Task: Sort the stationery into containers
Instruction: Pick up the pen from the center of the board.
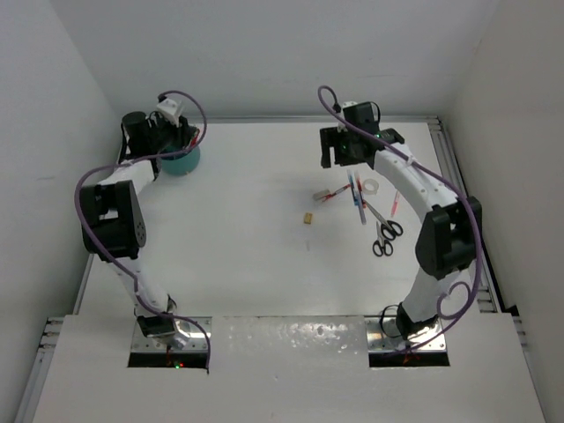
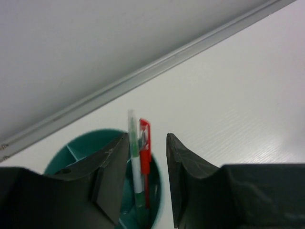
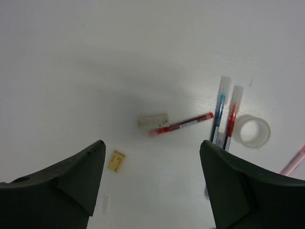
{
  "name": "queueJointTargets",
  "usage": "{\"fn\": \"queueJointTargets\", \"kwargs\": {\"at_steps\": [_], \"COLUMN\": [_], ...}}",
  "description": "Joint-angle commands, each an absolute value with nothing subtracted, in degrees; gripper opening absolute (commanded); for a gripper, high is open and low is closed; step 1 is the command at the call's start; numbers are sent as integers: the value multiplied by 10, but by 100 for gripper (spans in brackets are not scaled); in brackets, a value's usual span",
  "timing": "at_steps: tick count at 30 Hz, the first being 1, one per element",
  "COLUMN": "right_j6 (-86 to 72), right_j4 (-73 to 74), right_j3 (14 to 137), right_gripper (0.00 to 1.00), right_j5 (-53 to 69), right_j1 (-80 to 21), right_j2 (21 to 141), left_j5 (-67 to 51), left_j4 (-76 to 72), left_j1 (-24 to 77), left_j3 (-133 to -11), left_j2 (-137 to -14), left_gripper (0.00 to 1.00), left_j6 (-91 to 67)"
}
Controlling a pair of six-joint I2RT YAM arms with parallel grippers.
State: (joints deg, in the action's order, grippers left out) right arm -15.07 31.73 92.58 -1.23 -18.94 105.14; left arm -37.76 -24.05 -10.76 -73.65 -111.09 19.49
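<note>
Your left gripper: two dark fingers, jaws partly apart and clamping nothing, over the round teal plastic tub at the table's far-left corner.

Tub contents: two pens standing upright, one green-and-white pen and one red clip pen. Both show between the fingers; which compartment they stand in cannot be told.

Your right gripper: jaws wide, empty, above the white table.

Loose beneath it, left to right:
- one tan eraser block
- one pale grey block, touching one slim red pen whose print is too small to read
- two clear pens side by side, one blue-cored pen and one red-cored pen
- one white tape roll just beside them
- one pink pen, cut by the frame edge

Two pairs of black-handled scissors lie beside the right arm.
</note>
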Motion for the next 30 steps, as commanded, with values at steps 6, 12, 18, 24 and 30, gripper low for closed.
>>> {"fn": "queueJointTargets", "kwargs": {"at_steps": [6, 12, 18, 24, 30], "right_j6": [-190, -237, -272, -308, -304], "right_j4": [336, 269, 238, 211, 213], "right_j3": [735, 622, 590, 574, 598], "right_gripper": [55, 55, 56, 56, 45], "right_j5": [-101, -78, -69, -80, -72], "right_j1": [-255, -353, -410, -420, -423], "right_j2": [922, 895, 922, 940, 1000], "left_j5": [-286, -160, -100, -34, -11], "left_j4": [-194, -187, -165, -164, -178], "left_j1": [-6, 54, 84, 129, 149], "left_j3": [-712, -615, -517, -446, -435], "left_j2": [-954, -844, -720, -632, -615], "left_gripper": [43, 45, 47, 51, 52], "left_j6": [80, -12, -29, -3, -25]}}
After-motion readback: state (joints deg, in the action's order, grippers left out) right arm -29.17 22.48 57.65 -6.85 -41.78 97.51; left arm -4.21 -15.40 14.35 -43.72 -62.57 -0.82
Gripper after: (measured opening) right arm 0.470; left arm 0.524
